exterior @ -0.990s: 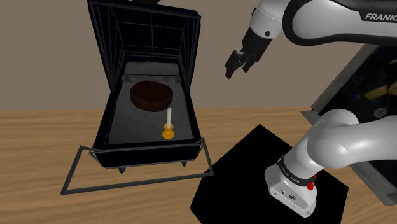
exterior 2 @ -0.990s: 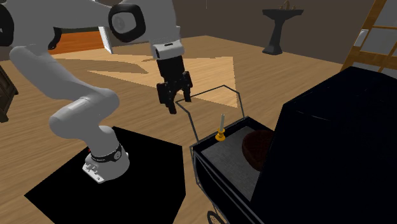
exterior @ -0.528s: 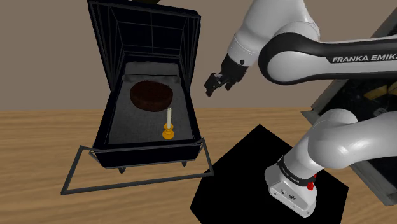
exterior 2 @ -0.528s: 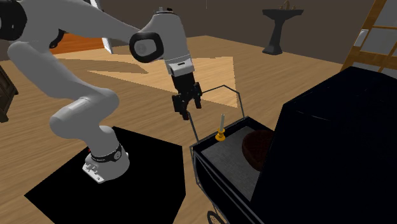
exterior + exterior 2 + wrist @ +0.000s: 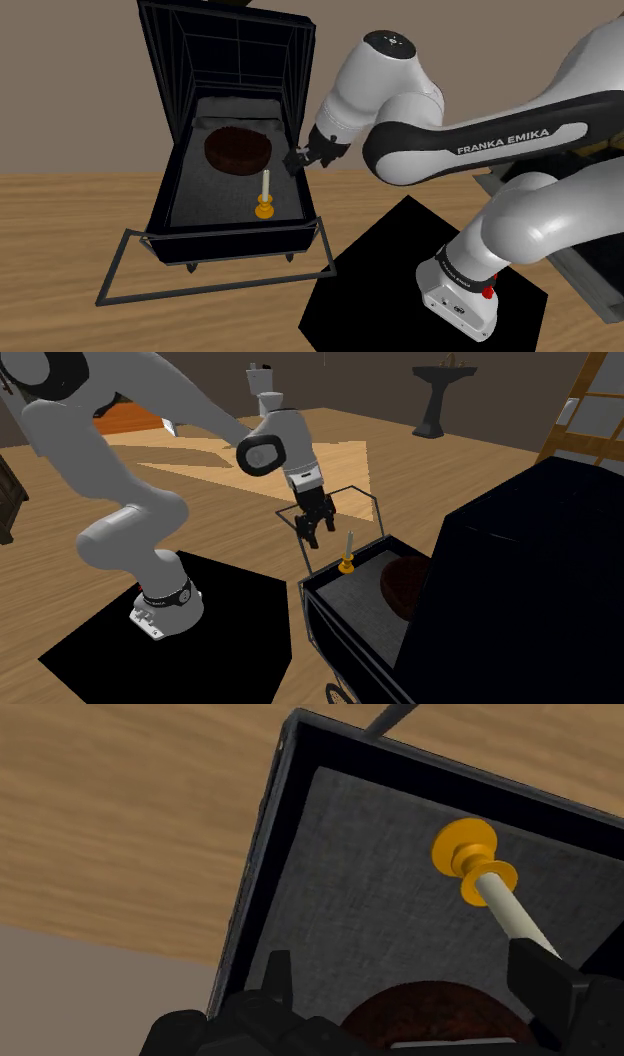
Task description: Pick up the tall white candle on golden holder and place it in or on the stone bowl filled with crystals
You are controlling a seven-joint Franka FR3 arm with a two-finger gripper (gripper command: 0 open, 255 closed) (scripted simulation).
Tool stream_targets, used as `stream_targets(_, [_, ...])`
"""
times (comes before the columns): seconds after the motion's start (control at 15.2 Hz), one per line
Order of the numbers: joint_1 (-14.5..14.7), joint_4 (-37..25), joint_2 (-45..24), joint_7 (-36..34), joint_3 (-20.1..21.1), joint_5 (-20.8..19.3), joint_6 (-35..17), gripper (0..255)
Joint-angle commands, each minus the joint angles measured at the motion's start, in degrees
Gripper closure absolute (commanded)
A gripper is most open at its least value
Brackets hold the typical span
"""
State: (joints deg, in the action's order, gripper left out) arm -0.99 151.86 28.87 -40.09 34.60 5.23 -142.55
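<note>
Two claw (image 5: 410, 984) fingers (image 5: 545, 976) apart, wrist view; candle (image 5: 265, 184) upright, shoulder view.

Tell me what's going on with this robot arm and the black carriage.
A white Franka arm holds its open gripper above the black carriage's edge, close to the candle but not touching it. The candle stands upright in its golden holder on the carriage's grey lining. The dark brown bowl sits further in; nothing is held.

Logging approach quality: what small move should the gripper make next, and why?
Probably ease the open gripper down and across to the white candle, centring its shaft between the fingers: the candle stands upright, ungrasped, on the pram's grey mattress.
</note>
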Motion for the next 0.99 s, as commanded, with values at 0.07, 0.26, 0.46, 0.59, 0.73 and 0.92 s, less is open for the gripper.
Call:
stream_targets(0.07, [-4.56,-1.59,-6.44,-7.74,7.06,-3.94,-6.39,0])
stream_targets(0.26, [-12.71,-4.3,-13.26,-18.21,16.55,-12.36,-11.29,0])
stream_targets(0.46, [-23.52,-7.54,-19.84,-30.56,27.53,-24.93,-13.46,0])
stream_targets(0.59, [-27.66,-8.19,-22.84,-35.05,30.77,-31.18,-13.96,0])
stream_targets(0.73, [-31.98,-9.25,-27.0,-41.21,34.09,-39.84,-13.48,0])
stream_targets(0.92, [-32.03,-11.84,-36.24,-52.59,32.92,-56.42,-10.07,0])
